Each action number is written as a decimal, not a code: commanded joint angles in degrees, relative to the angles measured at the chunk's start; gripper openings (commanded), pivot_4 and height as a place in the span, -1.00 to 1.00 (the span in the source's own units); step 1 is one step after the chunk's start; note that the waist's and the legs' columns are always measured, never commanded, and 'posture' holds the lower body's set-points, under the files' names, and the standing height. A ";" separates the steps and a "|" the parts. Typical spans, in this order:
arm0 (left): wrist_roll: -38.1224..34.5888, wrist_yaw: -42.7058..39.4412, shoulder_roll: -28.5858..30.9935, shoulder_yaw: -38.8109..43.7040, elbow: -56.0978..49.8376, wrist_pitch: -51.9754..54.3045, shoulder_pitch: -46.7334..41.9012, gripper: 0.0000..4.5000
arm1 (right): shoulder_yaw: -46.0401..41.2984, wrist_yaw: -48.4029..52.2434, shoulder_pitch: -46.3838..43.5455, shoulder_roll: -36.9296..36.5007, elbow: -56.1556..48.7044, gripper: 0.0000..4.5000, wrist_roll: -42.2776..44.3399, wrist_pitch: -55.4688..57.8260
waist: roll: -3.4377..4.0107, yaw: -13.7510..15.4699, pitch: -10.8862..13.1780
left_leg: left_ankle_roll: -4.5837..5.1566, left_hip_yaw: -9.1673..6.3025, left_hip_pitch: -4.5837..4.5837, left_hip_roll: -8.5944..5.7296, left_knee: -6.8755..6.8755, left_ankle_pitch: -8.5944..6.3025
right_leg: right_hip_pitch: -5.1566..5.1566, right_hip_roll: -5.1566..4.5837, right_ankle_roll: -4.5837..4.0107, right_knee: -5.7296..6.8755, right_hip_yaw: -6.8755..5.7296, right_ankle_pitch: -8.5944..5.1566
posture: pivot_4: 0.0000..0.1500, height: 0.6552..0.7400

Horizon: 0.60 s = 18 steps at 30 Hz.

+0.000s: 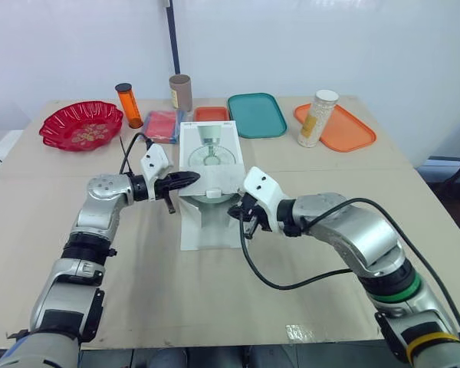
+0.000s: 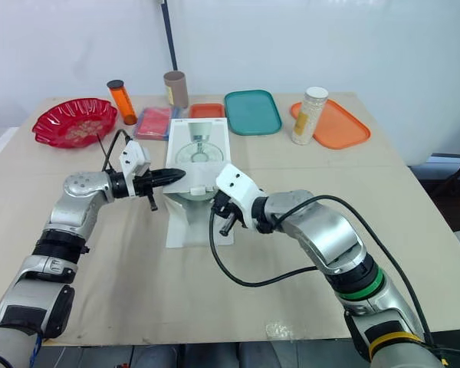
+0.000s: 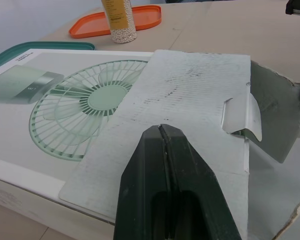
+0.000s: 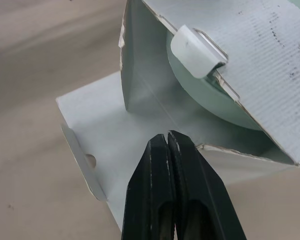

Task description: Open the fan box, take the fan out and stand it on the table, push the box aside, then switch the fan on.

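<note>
White cardboard fan box (image 1: 208,157) stood open, its flap (image 3: 190,100) screened pale green fan (image 4: 205,95), left gripper (image 3: 161,127) and right gripper (image 4: 167,136) clenched empty, teal plastic tray (image 1: 256,115) behind.

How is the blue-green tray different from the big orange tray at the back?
The teal tray is blue-green; the orange tray is orange. The teal tray sits near the middle; the orange tray sits further to the robot's right. A jar of white beads stands at the orange tray's edge and hides part of it; the teal tray shows whole. Both are flat, rounded rectangles with low rims.
</note>
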 commanded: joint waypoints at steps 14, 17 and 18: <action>0.65 -1.17 -0.47 -0.28 0.32 -1.65 -0.03 -1.00 | -1.40 0.32 4.84 -9.56 -0.69 -0.98 -6.29 -2.59 | -0.02 0.03 0.00 | 0.03 0.00 0.00 0.00 0.01 -0.01 | 0.01 0.01 0.02 -0.01 0.01 -0.05 | 1.00 1.00; 0.41 -1.35 -0.33 -0.17 -0.41 -1.31 0.28 -1.00 | -1.57 -1.06 4.63 -7.12 2.40 -0.98 -7.30 -3.65 | -0.02 0.04 0.00 | 0.02 0.00 0.00 -0.02 0.02 -0.01 | 0.02 0.00 0.02 -0.01 0.01 -0.05 | 1.00 1.00; 0.40 -1.37 -0.27 -0.16 -0.59 -1.25 0.36 -1.00 | -1.51 -1.49 4.39 -6.14 3.50 -0.98 -7.79 -4.15 | -0.02 0.03 0.00 | 0.03 0.00 0.00 -0.01 0.01 -0.01 | 0.01 0.00 0.02 -0.01 0.01 -0.05 | 1.00 1.00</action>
